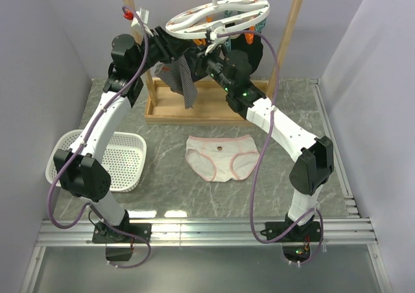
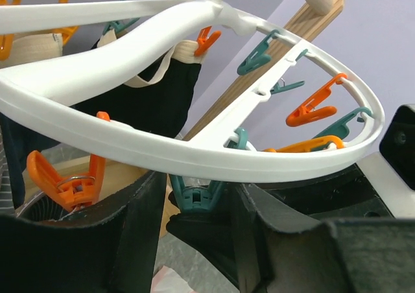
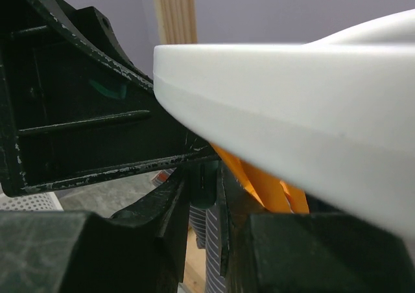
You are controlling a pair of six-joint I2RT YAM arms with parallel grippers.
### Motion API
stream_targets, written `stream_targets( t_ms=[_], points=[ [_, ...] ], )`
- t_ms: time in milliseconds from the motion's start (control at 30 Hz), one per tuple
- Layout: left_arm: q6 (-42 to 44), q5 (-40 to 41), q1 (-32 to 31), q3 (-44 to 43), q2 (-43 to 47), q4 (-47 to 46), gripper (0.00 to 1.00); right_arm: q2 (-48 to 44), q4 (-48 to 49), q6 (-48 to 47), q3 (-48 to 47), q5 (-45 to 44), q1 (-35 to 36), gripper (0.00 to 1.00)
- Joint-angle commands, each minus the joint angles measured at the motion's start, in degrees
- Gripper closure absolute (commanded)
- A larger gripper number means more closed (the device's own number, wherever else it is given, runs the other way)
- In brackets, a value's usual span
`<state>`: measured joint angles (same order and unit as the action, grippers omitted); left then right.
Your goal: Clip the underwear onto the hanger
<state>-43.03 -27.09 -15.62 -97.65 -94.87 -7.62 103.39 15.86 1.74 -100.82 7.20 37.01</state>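
The underwear (image 1: 220,157), white with pink trim, lies flat on the table, apart from both grippers. The white oval hanger (image 1: 217,17) hangs from the wooden rack. Both grippers are raised to its near rim. In the left wrist view my left gripper (image 2: 194,241) is open, its fingers (image 2: 133,228) standing on either side of a teal clip (image 2: 194,192) under the hanger rim (image 2: 194,157) without touching it. My right gripper (image 3: 204,196) is shut on that teal clip (image 3: 206,176), just beneath the hanger rim (image 3: 292,111). Orange clips (image 2: 314,105) dangle around the ring.
The wooden frame rack (image 1: 194,108) stands at the back. A grey striped cloth (image 1: 185,79) and dark garments (image 2: 155,92) hang from the hanger. A white perforated basket (image 1: 123,157) sits at the left. Grey walls enclose the table.
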Motion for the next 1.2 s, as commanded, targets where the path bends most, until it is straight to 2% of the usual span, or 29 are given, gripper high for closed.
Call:
stream_targets(
  t_ms=[0, 367, 600, 733, 833, 900, 1067, 1167],
  points=[
    [-2.50, 1.34, -0.12, -1.76, 0.47, -6.44, 0.52, -2.32, 1.72, 0.37, 0.27, 0.71, 0.16, 1.00],
    [-6.10, 6.08, -0.12, 5.09, 3.38, -14.88, 0.50, -2.76, 1.63, 0.46, 1.24, 0.44, 0.16, 1.00],
    [-9.18, 10.83, -0.12, 13.26, 6.45, -26.30, 0.51, -2.58, 1.55, 0.72, 1.32, 0.36, 0.08, 1.00],
    [-8.74, 11.01, -0.12, 13.71, 6.72, -26.84, 0.57, -2.50, 1.55, 0.72, 1.24, 0.71, 0.16, 1.00],
    [-8.13, 10.22, -0.03, 13.19, 6.45, -26.40, 0.70, -2.49, 1.46, 0.64, 1.24, 0.97, 0.16, 1.00],
    [-7.60, 9.69, -0.12, 12.57, 5.93, -25.70, 0.72, -2.41, 1.46, 0.64, 1.06, 1.15, 0.08, 1.00],
    [-6.55, 8.37, -0.29, 11.07, 5.22, -24.20, 0.57, -2.49, 1.19, 0.28, 0.97, 1.50, 0.16, 1.00],
    [-6.63, 8.37, -0.47, 10.90, 4.96, -24.20, 0.59, -2.49, 1.11, 0.20, 1.15, 1.76, 0.16, 1.00]
  ],
)
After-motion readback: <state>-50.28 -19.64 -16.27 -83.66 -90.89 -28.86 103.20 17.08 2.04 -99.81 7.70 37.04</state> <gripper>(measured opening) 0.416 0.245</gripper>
